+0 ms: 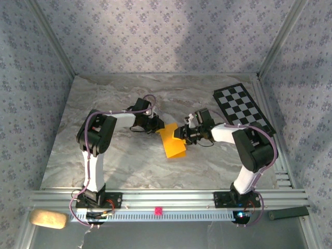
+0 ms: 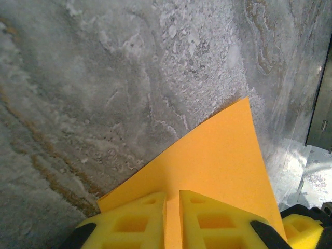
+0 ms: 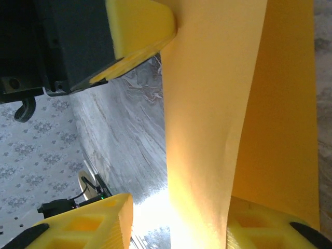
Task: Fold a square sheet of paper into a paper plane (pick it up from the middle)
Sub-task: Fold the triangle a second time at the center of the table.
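The square sheet of paper is orange-yellow and folded into a smaller angular shape. It lies on the middle of the marble table, with a fold of it raised at my right gripper. My left gripper is slightly open over its upper left edge. In the left wrist view the gripper has the paper beneath its yellow fingers. My right gripper is at the sheet's right side. In the right wrist view it stands open around a raised fold of the paper, which touches the right finger and stands apart from the left one.
A black-and-white checkered board lies at the back right of the table. A beige pad sits off the table's front left corner, beyond the metal rail. Patterned walls close in the left, back and right sides.
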You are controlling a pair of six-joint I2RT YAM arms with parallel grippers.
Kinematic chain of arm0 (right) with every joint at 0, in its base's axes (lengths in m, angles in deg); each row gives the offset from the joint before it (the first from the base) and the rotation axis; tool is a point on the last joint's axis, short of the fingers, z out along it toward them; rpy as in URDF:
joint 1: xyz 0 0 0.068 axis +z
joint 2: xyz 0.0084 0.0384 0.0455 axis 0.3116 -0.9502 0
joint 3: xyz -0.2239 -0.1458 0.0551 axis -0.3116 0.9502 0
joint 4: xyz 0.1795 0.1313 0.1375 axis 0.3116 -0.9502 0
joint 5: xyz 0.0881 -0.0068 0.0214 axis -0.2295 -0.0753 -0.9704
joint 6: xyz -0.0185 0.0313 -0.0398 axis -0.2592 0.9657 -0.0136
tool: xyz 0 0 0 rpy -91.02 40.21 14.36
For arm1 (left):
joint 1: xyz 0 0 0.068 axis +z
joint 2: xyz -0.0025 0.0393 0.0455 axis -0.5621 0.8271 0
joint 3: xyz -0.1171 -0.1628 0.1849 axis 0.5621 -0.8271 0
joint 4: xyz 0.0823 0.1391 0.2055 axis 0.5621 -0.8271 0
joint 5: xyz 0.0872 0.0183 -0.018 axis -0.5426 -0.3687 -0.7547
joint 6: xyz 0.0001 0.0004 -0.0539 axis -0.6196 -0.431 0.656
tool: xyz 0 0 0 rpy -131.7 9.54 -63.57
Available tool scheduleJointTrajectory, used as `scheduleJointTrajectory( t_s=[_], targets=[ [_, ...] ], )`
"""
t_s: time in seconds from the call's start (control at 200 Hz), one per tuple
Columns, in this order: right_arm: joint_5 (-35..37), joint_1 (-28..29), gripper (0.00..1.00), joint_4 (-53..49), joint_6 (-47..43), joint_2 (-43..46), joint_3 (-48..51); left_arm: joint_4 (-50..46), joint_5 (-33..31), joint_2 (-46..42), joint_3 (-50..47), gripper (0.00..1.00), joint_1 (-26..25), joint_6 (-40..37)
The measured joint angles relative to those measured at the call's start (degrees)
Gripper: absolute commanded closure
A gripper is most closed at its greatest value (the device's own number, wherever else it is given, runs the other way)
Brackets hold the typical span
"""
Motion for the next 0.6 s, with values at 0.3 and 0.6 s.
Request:
scheduleJointTrajectory(
  t_s=[0.3,0.6],
  targets=[
    [-0.1,-0.5,0.72,-2.4,-1.6,-1.6,-0.6,0.0,0.4,0.0,0.1,0.84,0.0,0.0],
    [2.8,-0.6,0.88,-6.0,-2.9,-2.4,-0.7,0.3,1.6,-0.1,0.5,0.71,0.0,0.0]
  ],
)
